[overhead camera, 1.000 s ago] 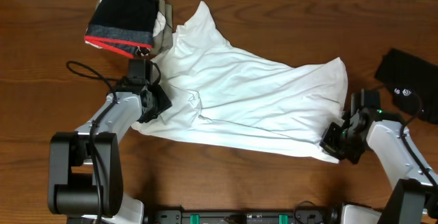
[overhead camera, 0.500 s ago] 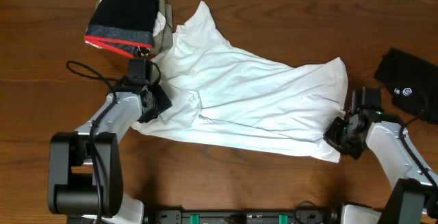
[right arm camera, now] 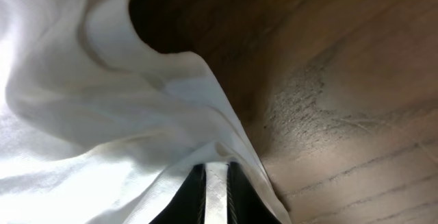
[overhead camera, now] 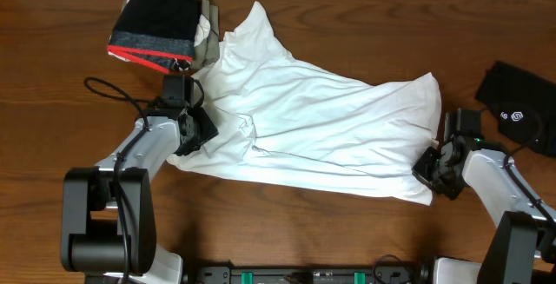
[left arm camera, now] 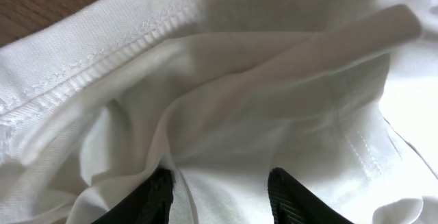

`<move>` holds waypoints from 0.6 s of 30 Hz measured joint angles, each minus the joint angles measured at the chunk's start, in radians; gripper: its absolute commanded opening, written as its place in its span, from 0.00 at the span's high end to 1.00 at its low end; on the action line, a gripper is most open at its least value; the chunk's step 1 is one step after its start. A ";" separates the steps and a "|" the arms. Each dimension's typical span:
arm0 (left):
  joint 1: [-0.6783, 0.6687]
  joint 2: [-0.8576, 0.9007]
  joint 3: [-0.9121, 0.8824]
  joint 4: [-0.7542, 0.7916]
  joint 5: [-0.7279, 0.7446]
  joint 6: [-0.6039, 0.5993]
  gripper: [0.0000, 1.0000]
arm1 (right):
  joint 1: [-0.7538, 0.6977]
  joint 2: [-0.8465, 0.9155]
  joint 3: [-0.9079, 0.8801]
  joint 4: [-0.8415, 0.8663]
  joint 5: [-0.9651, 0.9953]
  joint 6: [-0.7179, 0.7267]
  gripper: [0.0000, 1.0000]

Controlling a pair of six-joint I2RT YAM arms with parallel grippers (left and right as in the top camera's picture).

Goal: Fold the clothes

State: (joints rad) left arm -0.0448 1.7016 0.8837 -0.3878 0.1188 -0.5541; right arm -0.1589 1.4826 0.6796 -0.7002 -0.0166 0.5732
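The white shirt [overhead camera: 313, 123] lies wrinkled across the middle of the table. My left gripper [overhead camera: 195, 133] sits at its left edge. In the left wrist view the gripper [left arm camera: 226, 198] is open, its fingers set down on the white shirt [left arm camera: 239, 80] with cloth between them. My right gripper [overhead camera: 434, 168] is at the shirt's lower right corner. In the right wrist view the gripper [right arm camera: 216, 190] is shut on a thin edge of the white shirt [right arm camera: 102, 114]. A black garment with a white logo [overhead camera: 521, 106] lies at the far right.
A pile of dark folded clothes [overhead camera: 156, 19], black and grey with a red edge, lies at the back left, touching the shirt's upper left part. A black cable [overhead camera: 113, 93] runs over the wooden table [overhead camera: 347, 23] left of the left arm.
My right gripper has shifted slightly to the right and away from the front edge, still holding the shirt's corner. The left arm has not moved.
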 measured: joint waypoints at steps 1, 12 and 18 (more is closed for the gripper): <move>0.002 0.000 0.000 0.000 0.001 0.000 0.51 | -0.002 0.000 0.000 -0.002 0.003 0.000 0.89; 0.084 -0.005 0.003 -0.027 0.009 0.000 0.48 | -0.103 0.011 0.006 -0.026 0.027 0.000 0.88; 0.101 -0.041 0.002 -0.054 -0.012 0.000 0.42 | -0.117 0.028 0.053 -0.126 0.066 -0.005 0.90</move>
State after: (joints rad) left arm 0.0566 1.6608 0.8852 -0.4419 0.1066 -0.5537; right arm -0.2756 1.5105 0.7326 -0.8257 0.0490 0.5682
